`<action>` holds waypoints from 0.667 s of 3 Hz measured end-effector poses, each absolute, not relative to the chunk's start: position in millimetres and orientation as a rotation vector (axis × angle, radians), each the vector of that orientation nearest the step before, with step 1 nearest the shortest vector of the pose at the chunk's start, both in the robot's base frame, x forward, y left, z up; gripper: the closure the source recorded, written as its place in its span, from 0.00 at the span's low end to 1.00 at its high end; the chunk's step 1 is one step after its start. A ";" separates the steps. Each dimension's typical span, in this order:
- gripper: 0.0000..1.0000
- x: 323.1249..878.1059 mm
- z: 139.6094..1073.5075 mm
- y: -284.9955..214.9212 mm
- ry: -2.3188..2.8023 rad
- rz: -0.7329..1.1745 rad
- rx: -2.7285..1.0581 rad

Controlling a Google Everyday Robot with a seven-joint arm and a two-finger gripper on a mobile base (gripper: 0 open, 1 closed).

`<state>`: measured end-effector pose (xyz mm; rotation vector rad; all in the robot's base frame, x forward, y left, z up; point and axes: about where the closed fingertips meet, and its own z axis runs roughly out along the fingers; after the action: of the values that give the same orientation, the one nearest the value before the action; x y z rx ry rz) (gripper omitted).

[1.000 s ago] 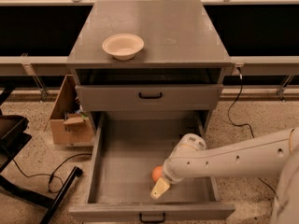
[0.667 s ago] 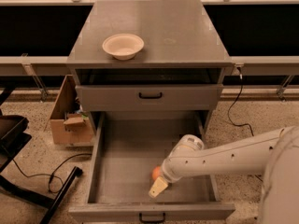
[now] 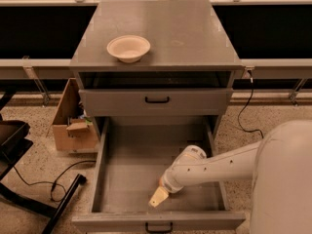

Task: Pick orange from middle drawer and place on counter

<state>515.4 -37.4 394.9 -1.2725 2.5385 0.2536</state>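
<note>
Camera view looking down from in front of a grey drawer cabinet. My white arm (image 3: pixel 219 165) comes in from the lower right and reaches leftward and down into the open drawer (image 3: pixel 127 179). This is the cabinet's lowest drawer, and it is pulled far out toward the camera. It is a wide, shallow grey tray with a small black handle (image 3: pixel 158 226) on its front.

My tool (image 3: pixel 158 197) sits low inside this drawer, near the front wall and about midway across. Its cream-coloured tip points down and to the left, close to the drawer floor. I cannot tell whether the tool is apart, together or clamped on anything. The orange is mostly hidden by the tool, and lies near the front of the drawer, about midway across.

Above the open drawer is a closed grey drawer front (image 3: pixel 112 102) with its own black handle (image 3: pixel 157 100). Above that, a dark slot runs under the cabinet top.

The desk (image 3: pixel 185 33), the flat, square, matte grey top of the cabinet, carries a shallow cream bowl (image 3: pixel 128 48). The bowl stands upright near the front edge, left of centre.

On the speckled floor, an open cardboard box (image 3: pixel 66 128) stands just beside the cabinet's left side. A black frame (image 3: pixel 29 206) and a thin black cord (image 3: pixel 53 184) lie at the lower left. A black cable (image 3: pixel 246 112) hangs down at the right of the cabinet. My rounded white body (image 3: pixel 285 179) fills the lower right corner.
</note>
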 end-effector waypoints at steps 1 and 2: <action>0.24 517.4 383.3 -32.0 2.537 0.283 -1.252; 0.55 521.6 374.8 -24.4 2.527 0.297 -1.240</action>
<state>521.6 -24.4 374.8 -1.2403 2.5266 0.2972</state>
